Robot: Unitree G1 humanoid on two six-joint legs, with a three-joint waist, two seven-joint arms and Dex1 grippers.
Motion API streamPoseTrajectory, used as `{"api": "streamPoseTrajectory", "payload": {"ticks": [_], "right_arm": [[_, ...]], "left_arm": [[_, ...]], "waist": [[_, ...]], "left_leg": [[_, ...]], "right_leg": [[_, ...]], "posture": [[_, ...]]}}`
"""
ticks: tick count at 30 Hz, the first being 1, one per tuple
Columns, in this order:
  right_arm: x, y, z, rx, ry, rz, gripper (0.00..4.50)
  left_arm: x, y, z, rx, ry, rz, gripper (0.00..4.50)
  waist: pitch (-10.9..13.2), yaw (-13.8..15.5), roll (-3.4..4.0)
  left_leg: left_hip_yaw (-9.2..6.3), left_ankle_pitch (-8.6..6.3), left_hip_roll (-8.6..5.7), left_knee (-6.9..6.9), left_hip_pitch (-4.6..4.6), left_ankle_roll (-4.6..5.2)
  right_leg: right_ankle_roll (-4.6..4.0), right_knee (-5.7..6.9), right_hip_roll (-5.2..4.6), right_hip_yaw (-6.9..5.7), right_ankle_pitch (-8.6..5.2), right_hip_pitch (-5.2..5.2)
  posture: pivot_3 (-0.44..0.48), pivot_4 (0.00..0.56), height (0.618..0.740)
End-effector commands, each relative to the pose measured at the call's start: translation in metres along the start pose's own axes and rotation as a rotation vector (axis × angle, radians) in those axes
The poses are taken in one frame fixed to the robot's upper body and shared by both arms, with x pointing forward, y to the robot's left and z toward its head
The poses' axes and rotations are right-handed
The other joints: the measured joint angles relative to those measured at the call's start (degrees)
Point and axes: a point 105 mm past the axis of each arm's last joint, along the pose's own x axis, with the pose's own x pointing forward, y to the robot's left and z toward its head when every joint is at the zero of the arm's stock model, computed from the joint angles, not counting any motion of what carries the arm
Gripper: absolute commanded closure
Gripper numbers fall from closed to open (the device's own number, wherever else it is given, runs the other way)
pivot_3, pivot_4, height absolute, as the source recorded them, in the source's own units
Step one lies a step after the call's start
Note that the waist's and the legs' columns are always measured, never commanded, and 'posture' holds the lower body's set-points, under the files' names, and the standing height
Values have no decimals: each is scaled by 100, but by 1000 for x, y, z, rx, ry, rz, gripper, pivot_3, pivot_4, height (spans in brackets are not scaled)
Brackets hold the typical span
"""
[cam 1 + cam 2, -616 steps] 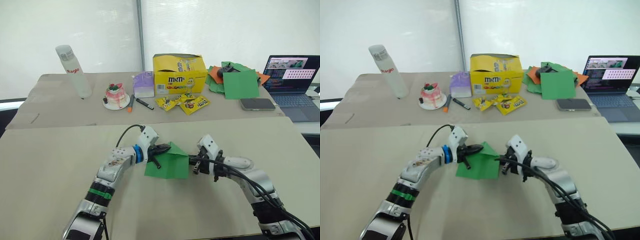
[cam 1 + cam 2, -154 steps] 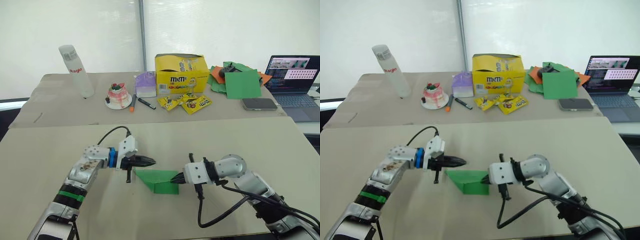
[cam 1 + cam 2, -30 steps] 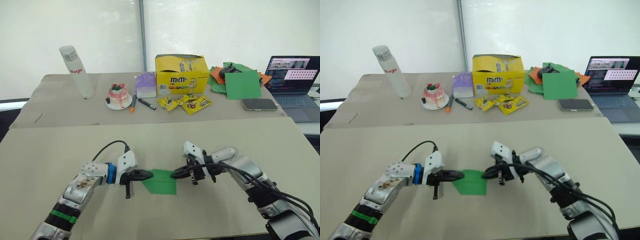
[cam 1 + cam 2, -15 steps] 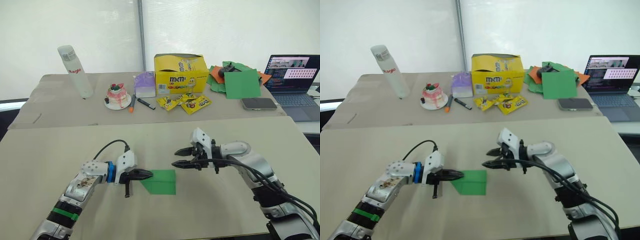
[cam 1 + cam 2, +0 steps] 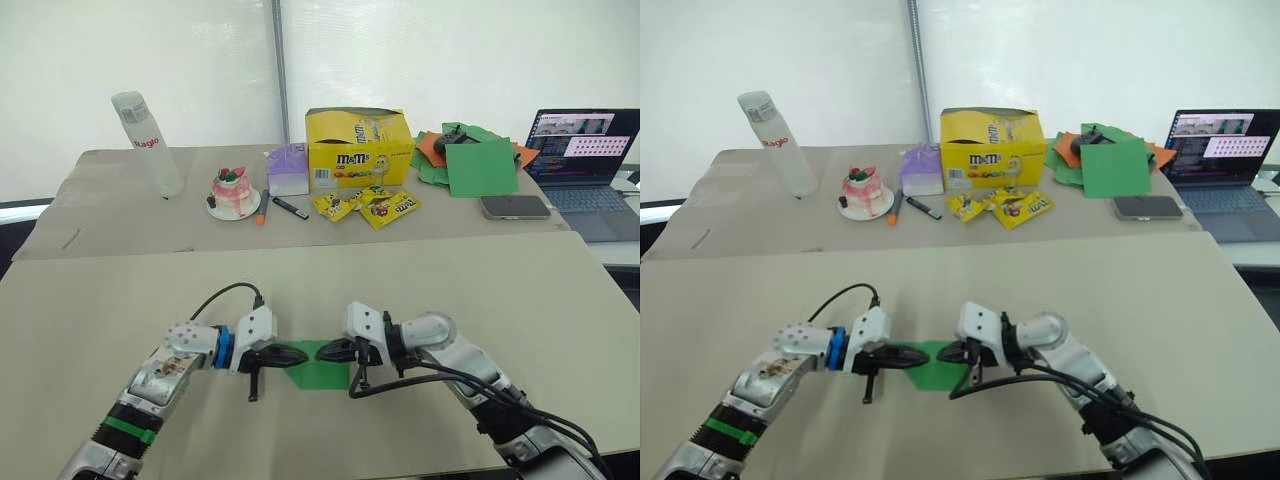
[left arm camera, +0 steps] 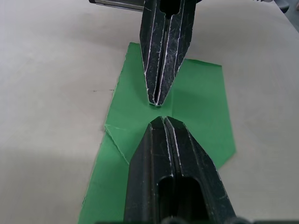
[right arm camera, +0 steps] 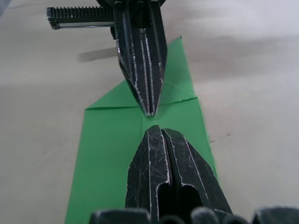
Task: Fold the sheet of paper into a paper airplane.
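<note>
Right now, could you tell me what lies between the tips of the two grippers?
Only a narrow strip of the sheet of paper: the left gripper and right gripper point tip to tip, both shut, over the folded green sheet, as both wrist views show.

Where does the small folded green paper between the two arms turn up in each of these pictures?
Left eye view: small folded bright green paper, low centre.
Right eye view: low centre.
Left wrist view: under both fingertip pairs.
Right wrist view: same.
Shared landmark: the two closed fingertip pairs meeting over it.
</note>
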Motion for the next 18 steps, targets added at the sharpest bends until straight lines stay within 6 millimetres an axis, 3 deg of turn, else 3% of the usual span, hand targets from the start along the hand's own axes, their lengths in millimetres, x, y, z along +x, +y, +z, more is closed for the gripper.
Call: {"api": "streamPoseTrajectory", "payload": {"ticks": [1, 8, 18], "right_arm": [[3, 10, -10, -11, 25, 16, 4458], [-9, 17, -30, 1, 77, -20, 4458], [-50, 12, -51, 21, 139, -96, 4458]], "left_arm": [[-2, -5, -9, -20, 42, -16, 4500], [0, -1, -7, -9, 39, -25, 4500], [4, 7, -6, 7, 32, -36, 4500]], "waist": [[0, 0, 0], [-2, 17, 3], [-3, 73, 2]], "left_leg": [[0, 0, 0, -1, 1, 0], [0, 0, 0, -7, 11, 1], [0, -2, -4, -7, 23, 4]], "right_leg": [[0, -1, 0, 0, 0, 0], [0, -1, 0, 0, 0, 3], [0, -10, -3, 0, 0, 17]], "posture": [[0, 150, 740], [0, 150, 740], [0, 150, 740]]}}
